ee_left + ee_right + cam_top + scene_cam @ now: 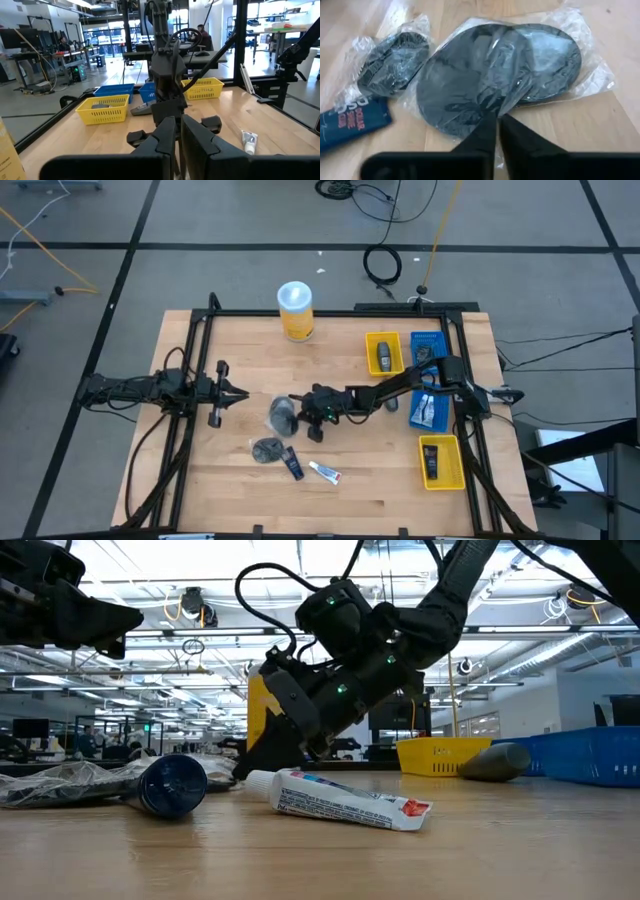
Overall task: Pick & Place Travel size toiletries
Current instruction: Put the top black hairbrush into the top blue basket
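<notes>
I see my right gripper (496, 131), fingers pressed together, at the dark round pouch (495, 75) in crinkled clear wrap mid-table. My left gripper (232, 393) waits nearby, fingers also together.

A large open robotics lab: workbenches (45, 60) with equipment, ceiling strip lights (200, 585), floor cables (382, 262).

Pale wood table (230, 480) — smooth, matt; dark round pouches (495, 75) in glossy, crinkled clear plastic.
</notes>
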Controlling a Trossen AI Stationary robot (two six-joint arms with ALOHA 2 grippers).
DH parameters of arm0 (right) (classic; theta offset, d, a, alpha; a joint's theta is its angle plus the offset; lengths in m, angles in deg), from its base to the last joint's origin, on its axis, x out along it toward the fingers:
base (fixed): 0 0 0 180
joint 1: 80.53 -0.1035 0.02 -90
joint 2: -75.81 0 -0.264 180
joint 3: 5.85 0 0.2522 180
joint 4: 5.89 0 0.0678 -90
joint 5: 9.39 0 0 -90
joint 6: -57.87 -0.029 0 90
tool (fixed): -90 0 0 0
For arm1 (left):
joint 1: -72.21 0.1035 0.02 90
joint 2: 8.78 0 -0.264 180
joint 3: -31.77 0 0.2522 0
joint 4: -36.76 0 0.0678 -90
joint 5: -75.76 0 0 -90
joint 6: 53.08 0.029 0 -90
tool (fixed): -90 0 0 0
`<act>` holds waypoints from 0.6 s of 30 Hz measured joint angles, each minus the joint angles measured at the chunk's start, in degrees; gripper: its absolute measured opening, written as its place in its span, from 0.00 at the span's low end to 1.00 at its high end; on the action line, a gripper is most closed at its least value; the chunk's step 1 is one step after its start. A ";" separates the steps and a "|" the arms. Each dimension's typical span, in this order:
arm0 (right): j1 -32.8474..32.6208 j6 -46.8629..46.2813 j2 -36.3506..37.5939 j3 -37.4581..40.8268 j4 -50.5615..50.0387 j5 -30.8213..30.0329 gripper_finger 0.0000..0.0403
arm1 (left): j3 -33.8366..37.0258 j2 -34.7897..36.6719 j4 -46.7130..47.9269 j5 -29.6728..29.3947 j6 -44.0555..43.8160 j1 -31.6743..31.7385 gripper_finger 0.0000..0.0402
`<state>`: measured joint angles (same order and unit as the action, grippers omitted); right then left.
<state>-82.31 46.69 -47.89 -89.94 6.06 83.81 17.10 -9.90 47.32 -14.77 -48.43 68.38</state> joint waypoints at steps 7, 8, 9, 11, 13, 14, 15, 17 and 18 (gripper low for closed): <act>-0.81 2.21 4.85 0.07 -11.03 -3.27 0.01 | 0.00 0.02 0.00 0.00 0.02 0.02 0.08; -1.17 3.13 6.29 0.07 -14.29 -5.66 0.00 | 0.00 0.01 0.00 0.00 0.02 0.00 0.08; -1.63 4.13 7.92 0.07 -17.96 -8.65 0.01 | 0.00 0.00 0.00 0.00 0.02 0.01 0.08; -2.64 5.93 11.56 0.09 -26.58 -15.26 0.01 | 0.00 0.00 0.00 0.00 0.00 0.01 0.08; -3.73 7.33 15.14 0.09 -33.83 -21.24 0.00 | 0.00 0.01 0.00 0.00 0.00 0.00 0.08; -4.30 7.60 16.97 0.09 -37.74 -24.57 0.00 | 0.00 0.01 0.00 0.00 0.02 0.01 0.08; -4.90 7.83 18.69 0.09 -41.58 -28.15 0.00 | 0.00 0.00 0.00 0.00 0.00 0.00 0.08; -5.82 8.28 21.73 0.09 -48.08 -35.39 0.00 | 0.00 0.01 0.00 0.00 0.00 0.02 0.08; -6.15 9.05 22.88 0.09 -50.73 -38.94 0.00 | 0.00 0.00 0.00 0.00 0.00 0.00 0.08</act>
<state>-88.46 55.74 -25.01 -89.85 -44.67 44.87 17.10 -9.90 47.32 -14.77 -48.43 68.38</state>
